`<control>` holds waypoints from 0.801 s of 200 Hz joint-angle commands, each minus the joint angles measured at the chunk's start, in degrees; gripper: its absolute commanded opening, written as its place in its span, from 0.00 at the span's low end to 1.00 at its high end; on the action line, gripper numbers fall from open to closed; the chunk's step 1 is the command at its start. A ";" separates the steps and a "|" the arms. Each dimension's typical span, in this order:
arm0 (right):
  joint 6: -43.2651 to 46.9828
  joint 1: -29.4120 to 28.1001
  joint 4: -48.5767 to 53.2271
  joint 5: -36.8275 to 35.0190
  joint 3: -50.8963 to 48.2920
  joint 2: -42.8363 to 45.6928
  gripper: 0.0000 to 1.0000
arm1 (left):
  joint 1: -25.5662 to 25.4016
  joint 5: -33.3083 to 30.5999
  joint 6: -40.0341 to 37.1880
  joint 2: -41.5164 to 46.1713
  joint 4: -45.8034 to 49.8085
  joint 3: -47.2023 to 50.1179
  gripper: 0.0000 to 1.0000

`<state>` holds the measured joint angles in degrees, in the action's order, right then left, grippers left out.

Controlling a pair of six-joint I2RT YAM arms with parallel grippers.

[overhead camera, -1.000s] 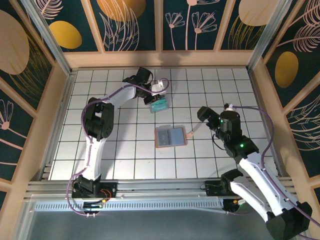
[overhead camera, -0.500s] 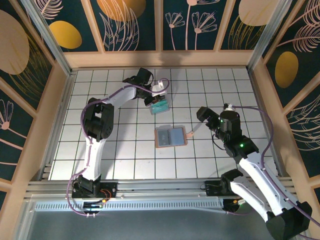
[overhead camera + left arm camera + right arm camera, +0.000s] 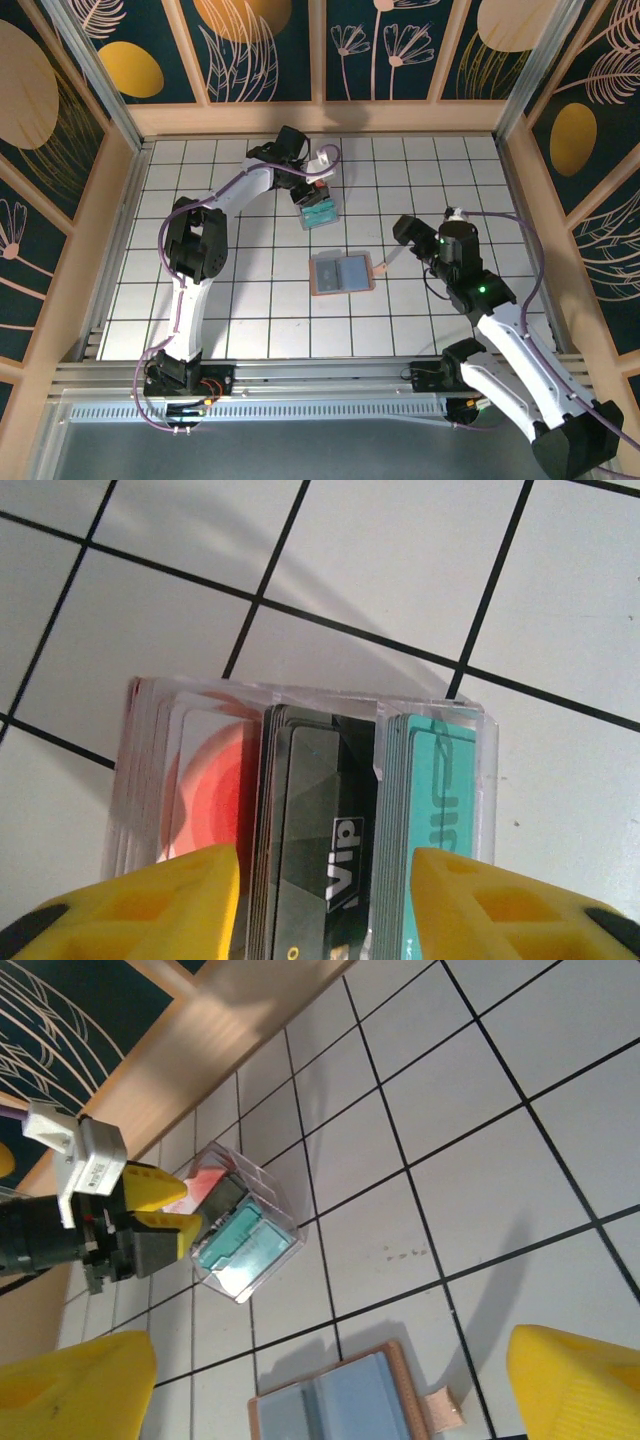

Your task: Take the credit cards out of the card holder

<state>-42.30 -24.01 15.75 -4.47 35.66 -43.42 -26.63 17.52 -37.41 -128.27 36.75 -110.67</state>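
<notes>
The card holder (image 3: pixel 342 272) lies open on the tiles at mid-table, grey-blue inner faces up, its tan strap tab (image 3: pixel 443 1407) pointing right. I cannot make out cards in its pockets. Behind it, a clear plastic box (image 3: pixel 320 211) holds red, black and teal stacks of cards (image 3: pixel 320 840). My left gripper (image 3: pixel 317 186) hovers over the box's far end, open, its yellow fingers (image 3: pixel 170 900) either side of the black stack and touching nothing. My right gripper (image 3: pixel 402 238) is open just right of the holder (image 3: pixel 330 1405), which lies below its spread fingers (image 3: pixel 575 1385).
The table is a white tiled surface with black grid lines, fenced by a wooden rim (image 3: pixel 320 118) at the back and both sides. The left arm (image 3: pixel 200 240) stretches over the left half of the table. Bare tiles lie in front of the holder.
The left gripper's jaws have gone from shut to apart over the box, and its wrist has shifted slightly toward the back. The right arm and the holder stay put.
</notes>
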 commanded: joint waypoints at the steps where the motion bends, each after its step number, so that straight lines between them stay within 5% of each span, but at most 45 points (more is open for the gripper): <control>1: -0.32 -1.42 2.20 -0.54 0.85 -1.80 0.82 | -0.52 0.24 1.43 5.68 2.46 0.54 0.52; 39: -0.50 -9.43 6.38 -6.27 3.08 -7.43 0.73 | -0.61 -0.15 4.01 15.39 -1.89 8.29 0.57; 80: -1.25 -19.33 8.68 -8.58 6.75 -17.61 0.68 | -0.61 -3.00 13.43 32.92 -18.57 25.93 0.68; 124: -1.84 -28.13 11.87 -10.80 14.49 -31.56 0.58 | -0.60 -12.57 31.32 48.71 -35.07 43.93 0.98; 160: -0.64 -31.86 12.97 -11.82 19.32 -40.75 0.52 | -0.56 -22.58 43.17 55.90 -38.50 53.56 0.99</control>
<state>-43.33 -54.22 25.96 -13.47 51.70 -80.25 -27.07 3.22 -6.11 -75.11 3.84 -61.58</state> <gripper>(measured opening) 0.532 0.988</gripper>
